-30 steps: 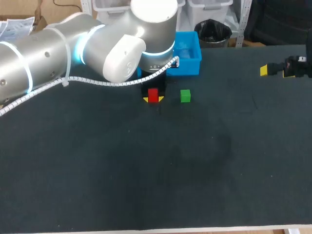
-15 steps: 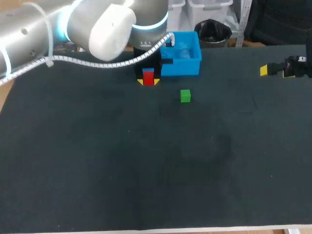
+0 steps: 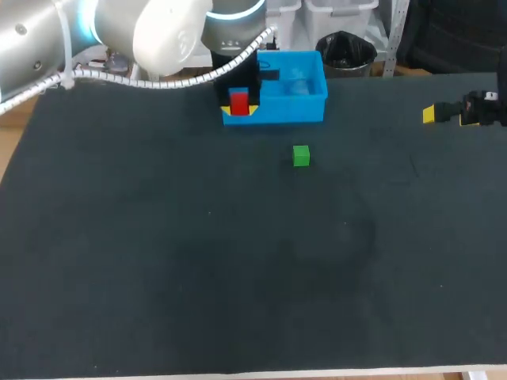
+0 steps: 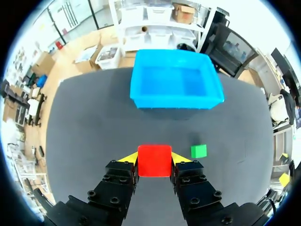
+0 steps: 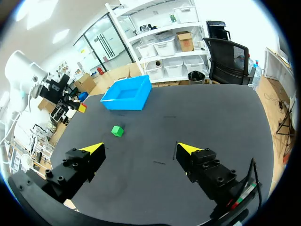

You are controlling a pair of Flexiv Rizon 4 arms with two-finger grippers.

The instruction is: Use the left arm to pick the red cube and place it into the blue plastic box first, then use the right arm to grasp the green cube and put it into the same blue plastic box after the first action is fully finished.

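Note:
My left gripper [image 3: 239, 110] is shut on the red cube [image 3: 238, 102] and holds it in the air at the left front corner of the blue plastic box [image 3: 295, 101]. In the left wrist view the red cube [image 4: 154, 160] sits between the yellow tips of the left gripper [image 4: 154, 159], with the empty blue box [image 4: 175, 84] ahead of it and the green cube [image 4: 198, 151] beside it on the table. The green cube [image 3: 300, 155] lies on the dark table in front of the box. My right gripper [image 3: 451, 113] stands open at the table's far right; in its own view the right gripper [image 5: 141, 149] has nothing between its fingers.
The table is a dark mat [image 3: 238, 261]. My left arm [image 3: 111, 32] comes in over the back left corner. From the right wrist view the green cube [image 5: 117, 131] and the blue box [image 5: 127, 94] lie well ahead of the gripper.
The left gripper has lifted the red cube off the table and carried it back toward the blue box. The green cube and the right arm have not moved.

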